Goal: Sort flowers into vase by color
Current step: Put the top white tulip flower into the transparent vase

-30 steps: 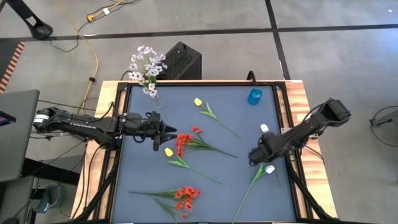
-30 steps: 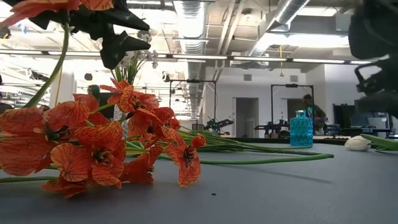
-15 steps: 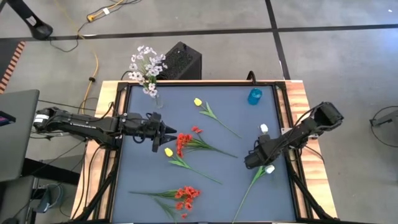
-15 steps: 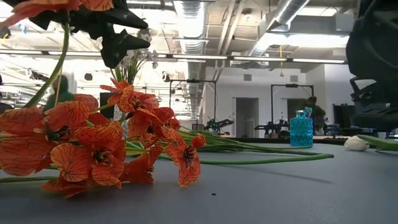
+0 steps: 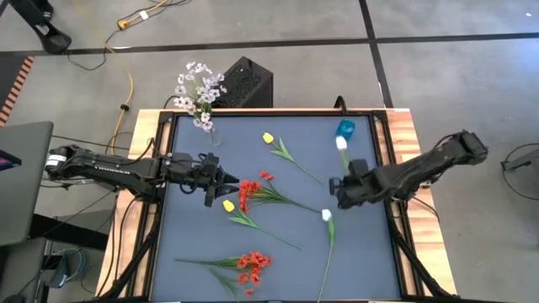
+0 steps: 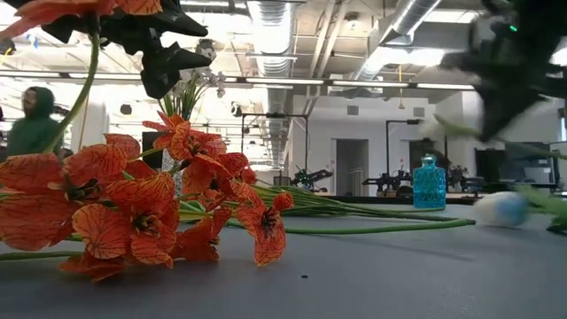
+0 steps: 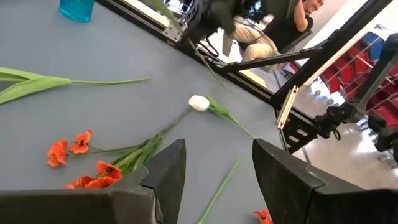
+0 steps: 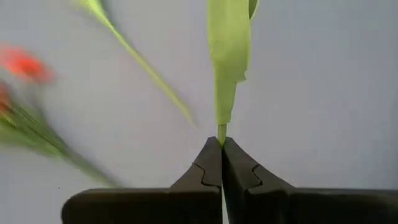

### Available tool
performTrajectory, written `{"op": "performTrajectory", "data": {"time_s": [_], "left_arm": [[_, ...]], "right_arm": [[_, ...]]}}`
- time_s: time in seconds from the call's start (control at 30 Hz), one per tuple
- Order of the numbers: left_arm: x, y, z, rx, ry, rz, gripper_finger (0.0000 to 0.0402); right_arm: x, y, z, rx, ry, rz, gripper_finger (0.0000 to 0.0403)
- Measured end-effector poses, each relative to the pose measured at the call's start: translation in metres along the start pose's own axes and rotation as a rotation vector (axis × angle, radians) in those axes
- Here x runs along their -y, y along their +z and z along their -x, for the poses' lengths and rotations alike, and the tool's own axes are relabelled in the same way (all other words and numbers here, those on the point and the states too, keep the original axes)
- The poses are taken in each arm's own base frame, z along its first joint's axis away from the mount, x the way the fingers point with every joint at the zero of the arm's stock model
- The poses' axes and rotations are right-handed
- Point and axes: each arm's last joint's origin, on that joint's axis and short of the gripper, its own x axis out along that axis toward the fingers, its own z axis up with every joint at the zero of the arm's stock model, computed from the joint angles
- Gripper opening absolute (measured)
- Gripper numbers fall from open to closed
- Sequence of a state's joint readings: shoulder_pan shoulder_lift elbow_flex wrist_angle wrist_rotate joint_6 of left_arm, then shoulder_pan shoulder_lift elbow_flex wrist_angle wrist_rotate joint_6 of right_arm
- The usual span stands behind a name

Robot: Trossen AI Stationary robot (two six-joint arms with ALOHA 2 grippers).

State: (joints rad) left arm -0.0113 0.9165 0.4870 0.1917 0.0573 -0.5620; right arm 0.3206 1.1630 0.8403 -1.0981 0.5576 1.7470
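Note:
My right gripper [image 5: 337,190] is shut on the green stem of a white tulip [image 5: 341,142], whose blossom points at the blue vase [image 5: 345,129]. A second white tulip [image 5: 327,215] lies flat on the mat, as do two yellow tulips [image 5: 268,137] [image 5: 227,204] and two red clusters [image 5: 248,194] [image 5: 253,265]. The lilac sprig [image 5: 199,88] stands in a clear vase [image 5: 215,135] at the far left corner. My left gripper [image 5: 226,178] hovers open by the far red cluster, with nothing between its fingers [image 7: 165,177]. My right gripper pinches the tulip's thin stem [image 8: 221,129], just below a long leaf [image 8: 227,50], between its two fingertips. The stem runs on straight ahead of the fingers toward the table's far edge. In the low view the gripper [image 6: 514,62] stands well above the mat.
A black box [image 5: 248,82] sits beyond the far edge. The mat [image 5: 362,269] has a raised black frame [image 5: 404,126] around it. People show in the room behind the table in the low and left wrist views.
My right gripper has shut on the white tulip's stem and risen, moving toward the far edge; the blossom has swung up toward the blue vase. The other white tulip's blossom end has slid toward the table's left, while its stem end has stayed near the front edge.

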Motion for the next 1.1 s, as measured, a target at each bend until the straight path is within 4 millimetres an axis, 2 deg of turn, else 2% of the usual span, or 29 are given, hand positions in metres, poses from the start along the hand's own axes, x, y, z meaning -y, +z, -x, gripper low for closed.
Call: {"op": "performTrajectory", "data": {"time_s": [0.13, 0.3, 0.43, 0.53, 0.63, 0.77, 0.93, 1.1], "left_arm": [[0.000, 0.000, 0.000, 0.001, -0.001, 0.022, 0.0174], [0.002, 0.003, 0.000, 0.029, -0.019, 0.092, 0.0174], [0.007, 0.012, 0.001, 0.134, -0.067, 0.101, 0.0174], [0.013, 0.023, 0.004, 0.250, -0.119, 0.093, 0.0174], [0.018, 0.032, 0.007, 0.362, -0.168, 0.090, 0.0174], [0.022, 0.039, 0.011, 0.456, -0.178, 0.096, 0.0174], [0.023, 0.042, 0.002, 0.436, -0.169, 0.073, 0.0174], [0.021, 0.034, -0.015, 0.347, -0.151, 0.072, 0.0174]], "right_arm": [[-0.010, 0.025, 0.012, 0.257, 0.154, 0.081, 0.0020], [-0.046, 0.051, 0.026, 0.450, 0.411, 0.269, 0.0021], [-0.085, 0.069, 0.034, 0.571, 0.739, 0.459, 0.0021], [-0.109, 0.079, 0.034, 0.656, 1.033, 0.523, 0.0021], [-0.125, 0.084, 0.022, 0.680, 1.223, 0.540, 0.0021], [-0.142, 0.085, -0.004, 0.591, 1.337, 0.526, 0.0021], [-0.170, 0.080, -0.027, 0.474, 1.429, 0.566, 0.0021], [-0.193, 0.084, -0.028, 0.459, 1.500, 0.589, 0.0021]]}}
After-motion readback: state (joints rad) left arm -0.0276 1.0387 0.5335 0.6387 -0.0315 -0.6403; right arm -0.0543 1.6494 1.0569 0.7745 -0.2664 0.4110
